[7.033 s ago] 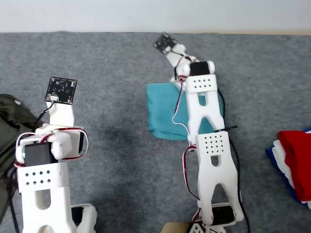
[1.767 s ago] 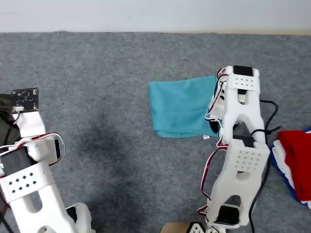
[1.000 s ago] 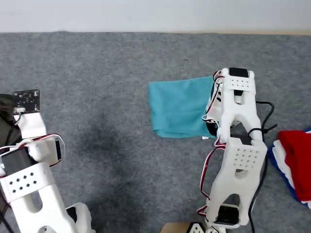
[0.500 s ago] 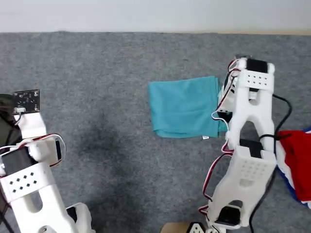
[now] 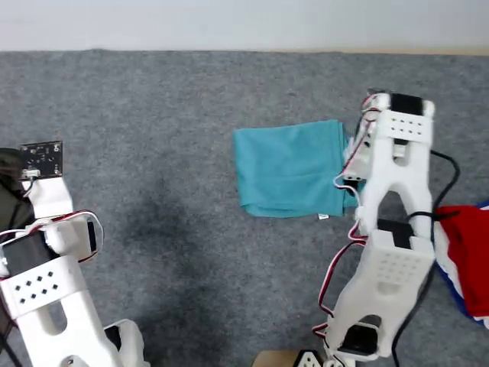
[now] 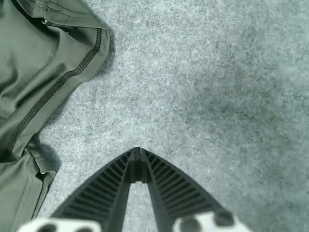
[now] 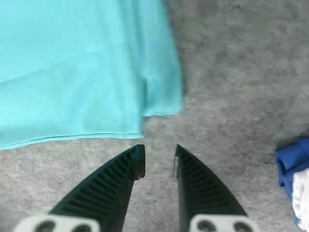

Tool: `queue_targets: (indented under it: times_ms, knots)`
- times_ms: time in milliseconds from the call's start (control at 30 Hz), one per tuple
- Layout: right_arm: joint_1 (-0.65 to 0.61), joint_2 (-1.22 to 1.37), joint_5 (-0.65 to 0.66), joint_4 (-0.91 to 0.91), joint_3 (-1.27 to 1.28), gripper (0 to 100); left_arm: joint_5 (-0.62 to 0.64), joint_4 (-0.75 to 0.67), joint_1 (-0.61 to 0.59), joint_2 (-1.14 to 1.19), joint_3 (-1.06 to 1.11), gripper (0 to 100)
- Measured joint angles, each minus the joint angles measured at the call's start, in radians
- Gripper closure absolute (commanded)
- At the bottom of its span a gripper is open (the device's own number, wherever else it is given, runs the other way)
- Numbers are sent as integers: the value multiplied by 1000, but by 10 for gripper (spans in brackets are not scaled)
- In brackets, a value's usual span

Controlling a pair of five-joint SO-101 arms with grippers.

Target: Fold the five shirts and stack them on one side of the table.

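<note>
A folded teal shirt point(image 5: 289, 169) lies flat in the middle of the grey carpet; its edge point(image 7: 87, 63) is just ahead of my right gripper point(image 7: 159, 162), which hovers open over bare carpet beside that edge. The right arm point(image 5: 390, 176) stands along the shirt's right side. A dark olive shirt point(image 6: 34, 63) lies crumpled at the table's left edge point(image 5: 6, 164). My left gripper point(image 6: 139, 164) is shut over bare carpet next to the olive shirt, holding nothing. Folded red, white and blue shirts point(image 5: 462, 245) are stacked at the right edge.
The blue corner of the stack point(image 7: 294, 162) lies close to the right gripper. Grey carpet point(image 5: 168, 138) covers the table between the two arms. A pale wall strip point(image 5: 229, 23) runs along the far edge.
The right arm has swung from over the teal shirt to its right side and has stayed there over the last half second. The left arm shifted left toward the olive shirt, then kept still.
</note>
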Motion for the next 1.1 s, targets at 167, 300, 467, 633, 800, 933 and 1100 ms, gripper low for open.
queue_targets:
  times_ms: [167, 300, 467, 633, 800, 933, 1100]
  knots:
    - [-58, 9, -34, -6, 0, 895, 0, 0, 0, 0, 0, 996]
    - [-63, 91, -51, -29, 0, 894, 0, 0, 0, 0, 0, 996]
    - [-61, 175, -51, -66, 0, 897, 0, 0, 0, 0, 0, 996]
    - [-64, 233, -51, -94, -2, 916, 0, 0, 0, 0, 0, 996]
    - [-64, 245, -51, -103, -2, 987, 0, 0, 0, 0, 0, 996]
    - [-54, 241, -51, -103, -2, 990, 0, 0, 0, 0, 0, 996]
    - [-25, 169, -51, -103, -2, 990, 0, 0, 0, 0, 0, 996]
